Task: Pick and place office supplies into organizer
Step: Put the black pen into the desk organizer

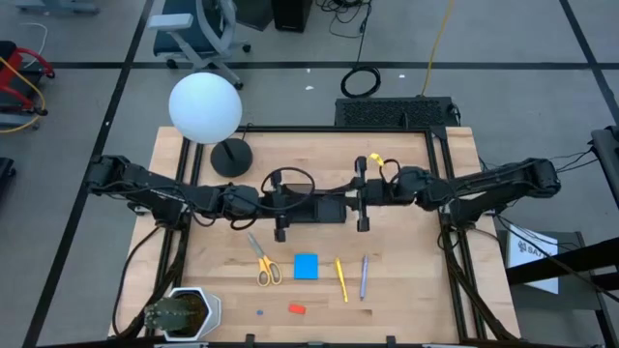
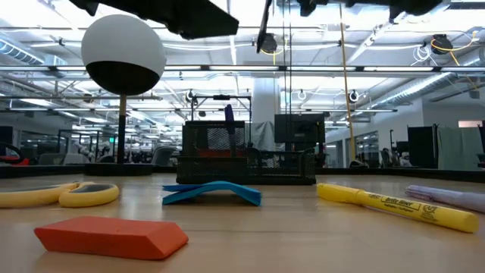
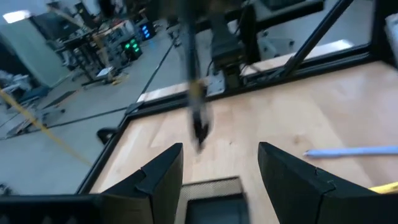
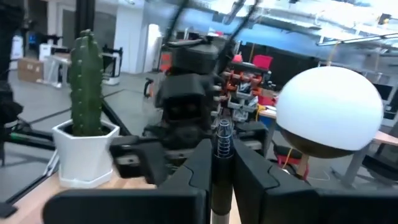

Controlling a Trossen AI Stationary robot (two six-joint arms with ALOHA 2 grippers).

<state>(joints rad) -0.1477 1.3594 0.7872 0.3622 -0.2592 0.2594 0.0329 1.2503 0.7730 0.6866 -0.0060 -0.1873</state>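
The black mesh organizer [image 1: 324,209] [image 2: 227,155] stands mid-table between my two grippers, with a blue pen [image 2: 229,115] sticking up out of it. My left gripper [image 1: 290,208] [image 3: 221,168] hovers open at its left end, holding nothing. My right gripper [image 1: 354,201] [image 4: 222,163] is level at its right end, shut on a dark pen [image 3: 198,106] [image 2: 264,26]. On the near table lie yellow-handled scissors [image 1: 266,264], a blue note pad [image 1: 306,266], a yellow marker [image 1: 340,278], a purple pen [image 1: 365,275] and a red eraser [image 1: 297,309]. My right gripper pinches the dark pen's shaft [image 4: 222,146] between its two fingers. The fingers come level from the table's right and lie across the pen. The pen stands nearly upright, and its lower tip [image 3: 200,132] hangs clear above the table.
A lamp with a white globe [image 1: 205,106] and round black base [image 1: 232,157] stands at the far left. A cactus in a white pot [image 1: 179,314] sits at the near left corner. A small blue bit [image 1: 259,312] lies by the eraser.
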